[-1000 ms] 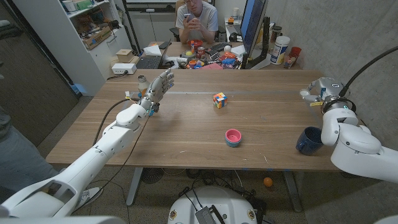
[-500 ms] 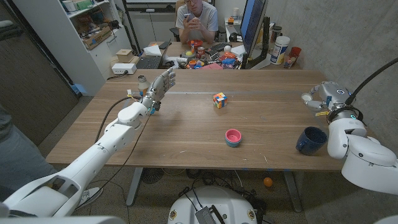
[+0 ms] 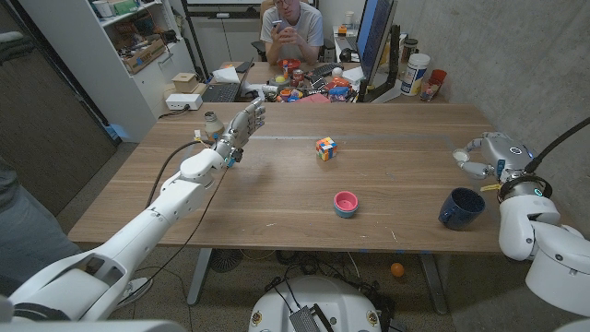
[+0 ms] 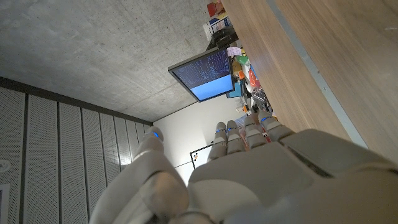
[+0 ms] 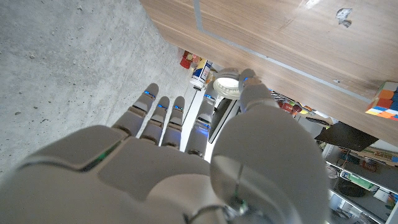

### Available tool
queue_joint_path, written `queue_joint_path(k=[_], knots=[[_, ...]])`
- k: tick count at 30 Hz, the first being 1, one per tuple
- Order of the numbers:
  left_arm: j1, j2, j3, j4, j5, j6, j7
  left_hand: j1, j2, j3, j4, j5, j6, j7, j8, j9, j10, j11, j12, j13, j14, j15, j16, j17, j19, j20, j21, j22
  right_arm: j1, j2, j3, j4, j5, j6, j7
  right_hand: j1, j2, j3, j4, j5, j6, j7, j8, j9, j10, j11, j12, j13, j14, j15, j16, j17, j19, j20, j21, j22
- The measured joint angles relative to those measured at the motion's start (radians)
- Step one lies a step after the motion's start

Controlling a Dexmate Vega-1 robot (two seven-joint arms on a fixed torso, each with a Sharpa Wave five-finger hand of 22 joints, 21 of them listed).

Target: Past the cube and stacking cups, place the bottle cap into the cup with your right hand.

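Lighting even, bright, from overhead indoors; soft faint shadows on the bench [image 3: 387,184]; head view sharp with wide-angle bowing at edges; wrist views softly blurred on the near right hand [image 5: 186,168], monitor [image 4: 205,73] screen glowing blue.

The right robot hand [image 3: 486,153], with the white bottle cap [image 5: 226,84] at its fingertips, has drifted along the worktop's [image 3: 387,189] right side toward the near edge, closer to the dark blue cup [image 3: 460,207]. The left robot hand [image 3: 241,127] has edged slightly toward the far edge.
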Motion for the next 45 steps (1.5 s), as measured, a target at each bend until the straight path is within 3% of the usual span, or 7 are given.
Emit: queue_joint_path(k=[10,20,31,33,45], knots=[[-0.015,-0.009,0.013,0.003,0.012,0.008,-0.001,0.000,0.000,0.000,0.000,0.000,0.000,0.000,0.000,0.000,0.000,0.000,0.000,0.000,0.000,0.000,0.000,0.000,0.000,0.000,-0.003,0.000,-0.131,0.106,0.089,0.003,-0.124,0.086,0.044,-0.003,0.003,0.000,0.000,-0.003,0.004,0.004,0.000,0.000,0.012,-0.005,0.000,0.000,0.009,-0.009,0.005,0.005,0.011,-0.003,0.000,0.000],[-0.027,-0.012,0.022,0.000,0.022,0.018,0.000,0.000,0.000,-0.004,-0.004,0.000,0.000,0.000,0.000,0.000,0.000,0.000,0.000,0.000,0.000,0.000,0.000,0.000,0.000,0.000,-0.003,0.000,-0.195,0.205,0.118,-0.002,-0.236,0.133,0.102,-0.003,0.002,0.000,0.000,-0.007,0.004,0.004,0.000,0.000,0.014,-0.007,0.000,0.000,0.011,-0.011,0.004,0.005,0.010,-0.003,0.000,0.000],[-0.034,-0.013,0.029,-0.007,0.029,0.031,-0.001,0.000,0.000,-0.004,-0.004,0.000,0.000,0.000,0.000,0.000,0.000,0.000,0.000,0.000,0.000,0.000,0.000,0.000,-0.006,0.006,-0.003,0.000,-0.211,0.292,0.093,-0.005,-0.331,0.170,0.151,-0.008,-0.003,0.000,0.000,-0.008,0.007,0.007,0.000,0.000,0.014,-0.007,0.000,0.000,0.014,-0.014,0.004,0.005,0.018,-0.010,0.000,0.000],[-0.034,-0.013,0.030,-0.011,0.030,0.031,-0.001,0.000,0.000,-0.004,-0.004,0.000,0.000,0.000,0.000,0.000,0.000,0.000,0.000,0.000,-0.001,0.001,0.000,0.000,-0.005,0.006,-0.003,0.000,-0.208,0.302,0.086,-0.004,-0.350,0.182,0.160,-0.012,-0.007,0.000,0.000,-0.008,0.007,0.007,0.015,0.000,0.015,-0.007,0.000,0.000,0.016,-0.016,0.004,0.005,0.018,-0.010,0.000,0.000],[-0.036,-0.011,0.031,-0.022,0.034,0.040,0.002,0.000,0.000,-0.004,-0.004,0.000,-0.004,0.004,0.000,0.000,-0.005,0.005,0.000,0.000,-0.003,0.003,0.000,0.000,-0.005,0.006,-0.003,0.000,-0.192,0.354,0.051,0.008,-0.392,0.221,0.195,-0.012,-0.007,0.000,0.000,-0.009,0.007,0.007,0.015,0.000,0.018,-0.004,-0.008,0.000,0.018,-0.014,0.004,0.005,0.018,-0.010,-0.004,0.000]])
